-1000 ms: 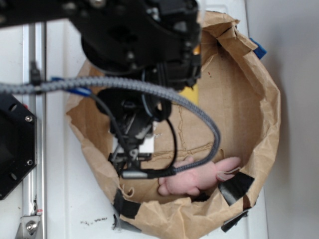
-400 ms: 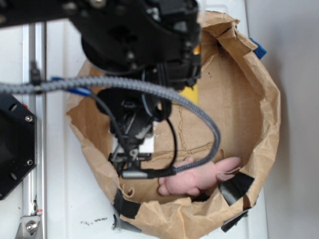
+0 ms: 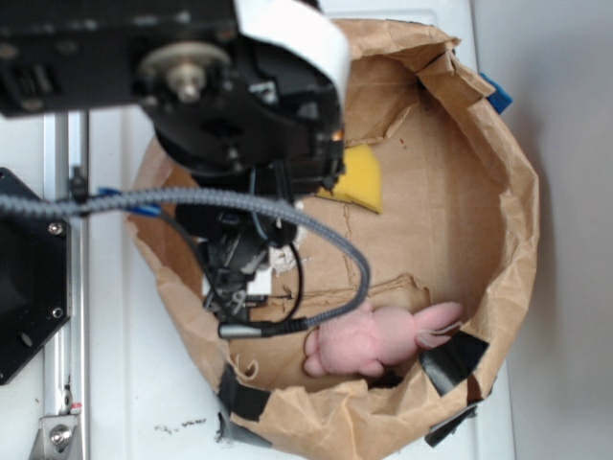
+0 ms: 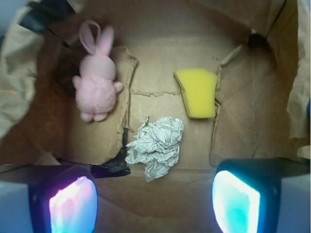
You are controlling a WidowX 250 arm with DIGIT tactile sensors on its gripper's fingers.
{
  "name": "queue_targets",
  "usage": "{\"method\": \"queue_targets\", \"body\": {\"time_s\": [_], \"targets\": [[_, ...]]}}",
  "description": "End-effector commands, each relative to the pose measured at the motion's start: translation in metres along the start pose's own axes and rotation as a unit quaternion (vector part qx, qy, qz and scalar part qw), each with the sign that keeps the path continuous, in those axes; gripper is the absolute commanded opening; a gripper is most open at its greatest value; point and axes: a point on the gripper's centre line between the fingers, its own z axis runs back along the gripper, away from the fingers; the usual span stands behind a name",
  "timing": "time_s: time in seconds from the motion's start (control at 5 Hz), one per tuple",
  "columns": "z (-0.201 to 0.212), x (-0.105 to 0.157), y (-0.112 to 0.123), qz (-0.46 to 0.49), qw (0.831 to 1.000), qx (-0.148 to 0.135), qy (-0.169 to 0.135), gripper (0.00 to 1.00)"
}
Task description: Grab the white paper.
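The tool was open wide, with its two glowing fingers at the bottom of the wrist view and nothing between them. Just past them lay the white paper, a crumpled wad on the brown floor of the paper bag. It sat almost in the middle of the gap, but lower down and not touched.

A second before, the arm hung over the yellow sponge and hid most of it. Now the arm had moved down and to the left, and the sponge showed clearly. That likely meant the tool was lined up over the paper and ready to go down.

Farther off lay the pink bunny, well apart from the paper, near the bag's wall.
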Motion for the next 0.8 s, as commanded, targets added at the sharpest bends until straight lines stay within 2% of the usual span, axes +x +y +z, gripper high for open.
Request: {"method": "queue_targets", "body": {"time_s": [0.0,0.4,0.6], "targets": [[-0.028,-0.001,-0.003,0.014,1.000,0.016,-0.005,1.00],[-0.042,-0.001,-0.007,0.017,1.000,0.016,0.000,1.00],[-0.047,-0.001,-0.012,0.037,0.999,0.014,-0.022,1.00]]}}
